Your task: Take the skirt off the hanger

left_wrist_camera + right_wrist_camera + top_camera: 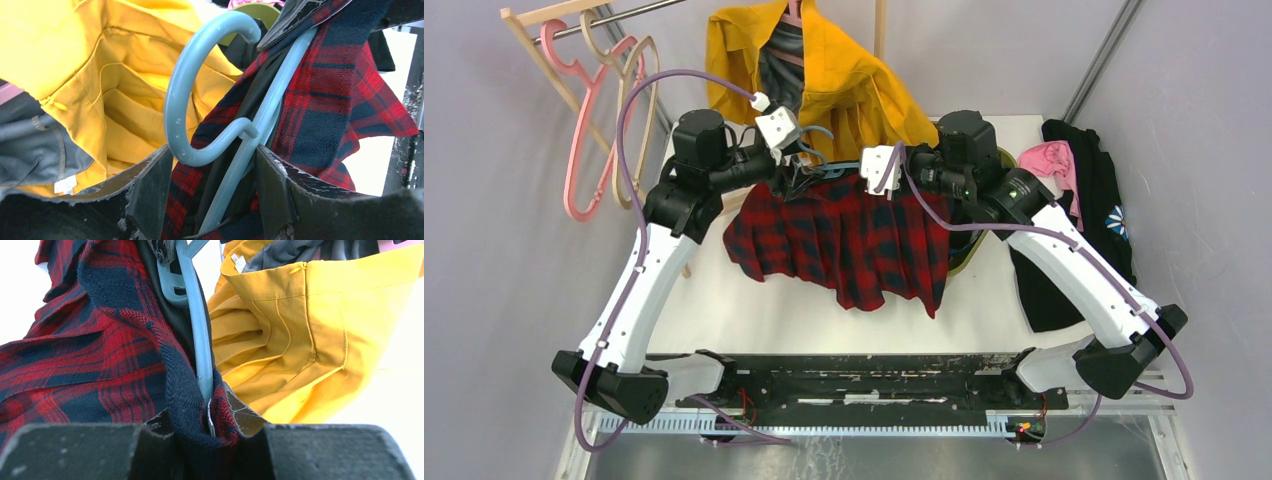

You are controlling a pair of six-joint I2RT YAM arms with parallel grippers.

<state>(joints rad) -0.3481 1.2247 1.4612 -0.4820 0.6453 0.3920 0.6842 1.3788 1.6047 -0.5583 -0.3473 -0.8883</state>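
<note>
The red and navy plaid skirt (854, 240) hangs from a light blue plastic hanger (175, 100), held up by my right gripper above the table. My left gripper (796, 165) is at the hanger's middle. In the left wrist view its fingers (150, 195) bracket the base of the hook and the bar, but are still part open. My right gripper (879, 175) is at the hanger's right end. In the right wrist view it (207, 412) is shut on the skirt's waistband (185, 390), with the hanger bar (192, 305) and a metal clip pinched inside.
A yellow jacket (824, 70) hangs close behind the grippers. Empty pink and wooden hangers (584, 130) hang on a rack at the left. A black garment (1084, 200) and a pink one (1049, 158) lie at the right. A green bowl (969, 255) sits under the right arm.
</note>
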